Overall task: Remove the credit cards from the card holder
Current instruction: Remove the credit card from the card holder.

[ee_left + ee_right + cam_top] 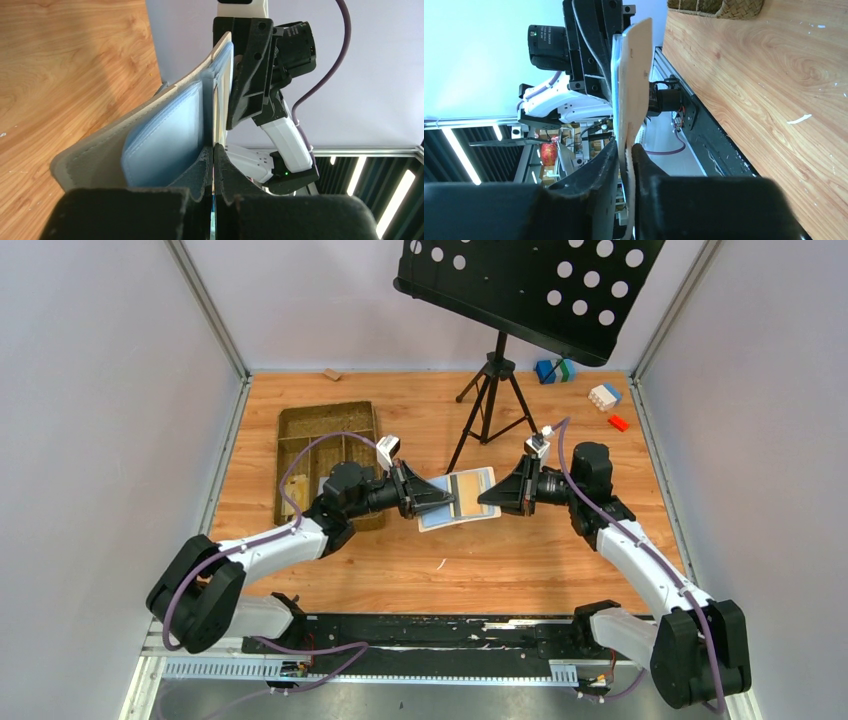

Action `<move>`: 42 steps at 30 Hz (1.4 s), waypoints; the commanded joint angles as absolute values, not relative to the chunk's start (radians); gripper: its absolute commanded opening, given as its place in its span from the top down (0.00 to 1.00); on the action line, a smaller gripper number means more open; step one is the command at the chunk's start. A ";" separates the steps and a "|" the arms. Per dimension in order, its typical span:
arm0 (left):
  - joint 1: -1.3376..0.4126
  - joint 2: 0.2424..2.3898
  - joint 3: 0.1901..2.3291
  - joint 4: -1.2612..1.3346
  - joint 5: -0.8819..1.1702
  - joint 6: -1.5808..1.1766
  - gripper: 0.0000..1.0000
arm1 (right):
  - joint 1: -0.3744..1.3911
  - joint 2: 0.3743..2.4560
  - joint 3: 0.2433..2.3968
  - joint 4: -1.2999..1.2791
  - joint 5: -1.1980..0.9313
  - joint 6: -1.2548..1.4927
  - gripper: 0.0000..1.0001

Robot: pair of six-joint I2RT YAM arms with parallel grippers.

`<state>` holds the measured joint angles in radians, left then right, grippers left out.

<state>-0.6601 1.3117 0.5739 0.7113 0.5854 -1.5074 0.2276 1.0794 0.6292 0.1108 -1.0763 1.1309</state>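
Card holder (pixel 472 482) is up in the air over the wooden table (pixel 540 560), between our two arms. It is open, and we see its light blue inside (pixel 165 130). Our left gripper (pixel 452 502) has its jaws shut tight at a thin edge (pixel 214 150). Our right gripper (pixel 485 498) pinches the cream flap (pixel 634 90) on the other side, its jaws close on both sides of the flap (pixel 628 150). We cannot tell if any cards are inside. A brown woven tray (pixel 325 455) lies on the table to the left.
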 commanded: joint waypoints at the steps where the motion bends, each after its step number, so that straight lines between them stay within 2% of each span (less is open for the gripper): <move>1: -0.642 1.252 0.569 0.685 0.602 -1.461 1.00 | 0.219 1.084 0.672 0.114 -1.091 1.113 0.90; 4: -0.637 1.237 0.565 0.659 0.605 -1.450 1.00 | 0.215 1.075 0.669 0.101 -1.086 1.106 0.98; 6: -0.634 1.232 0.559 0.661 0.607 -1.453 1.00 | 0.211 1.074 0.667 0.097 -1.085 1.107 1.00; 19: -0.607 1.202 0.538 0.665 0.628 -1.457 1.00 | 0.205 1.081 0.683 0.069 -1.084 1.091 1.00; 26: -0.569 1.147 0.521 0.587 0.641 -1.423 1.00 | 0.199 1.089 0.690 0.049 -1.080 1.071 1.00; 37: -0.590 1.232 0.576 0.674 0.670 -1.455 1.00 | 0.218 1.091 0.684 0.122 -1.095 1.117 1.00; 40: -0.604 1.252 0.581 0.716 0.663 -1.471 0.92 | 0.221 1.090 0.686 0.130 -1.098 1.123 1.00; 42: -0.608 1.262 0.579 0.753 0.657 -1.492 0.84 | 0.222 1.087 0.686 0.132 -1.099 1.124 1.00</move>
